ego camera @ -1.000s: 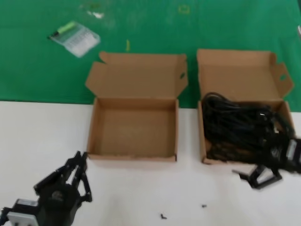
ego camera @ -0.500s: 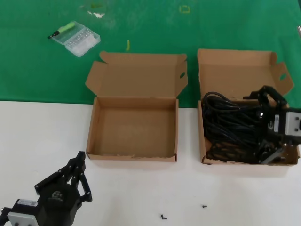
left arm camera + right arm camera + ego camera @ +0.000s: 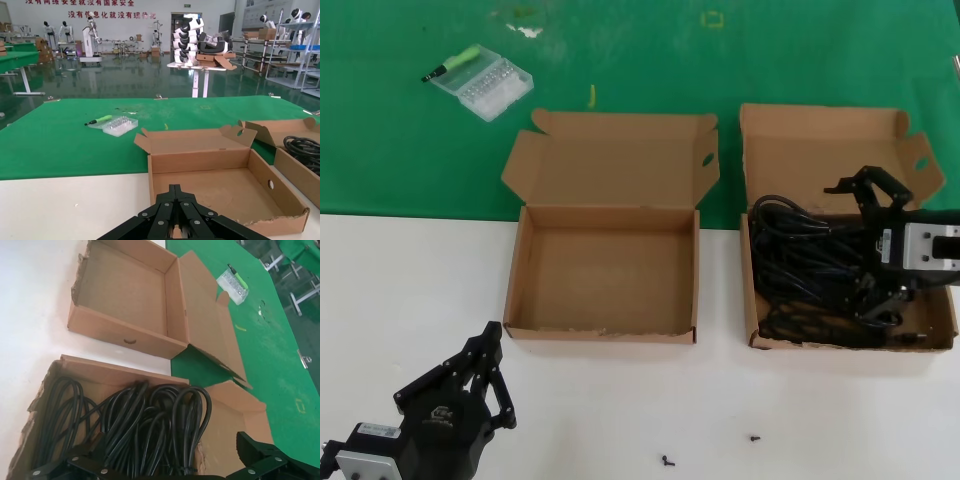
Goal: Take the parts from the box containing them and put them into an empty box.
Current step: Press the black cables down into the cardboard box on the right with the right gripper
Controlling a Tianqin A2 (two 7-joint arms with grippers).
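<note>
The right gripper [image 3: 868,245] hangs over the narrower brown cardboard carton [image 3: 752,290] at the right of the white table [image 3: 620,400], its black fingers [image 3: 868,183] spread wide above the contents and closed on nothing. Inside that carton lie the black rubber power cords [image 3: 810,265], looped in long thin bundles that fill most of the floor; in the right wrist view the loops [image 3: 145,430] sit directly beneath the open jaws. The carton's hinged lid stands back, one ear with an oval hole [image 3: 922,164] splayed outward.

Just to its left, apart from it, sits the wider brown cardboard carton [image 3: 515,280], lid folded back against the green mat [image 3: 400,120], its floor bare.

The left gripper [image 3: 485,375] rests low near the table's front edge, well short of the wider carton, its fingers closed together and empty.

A small clear plastic case [image 3: 485,85] lies far back on the mat, and two tiny black screws [image 3: 667,461] lie on the table in front.
</note>
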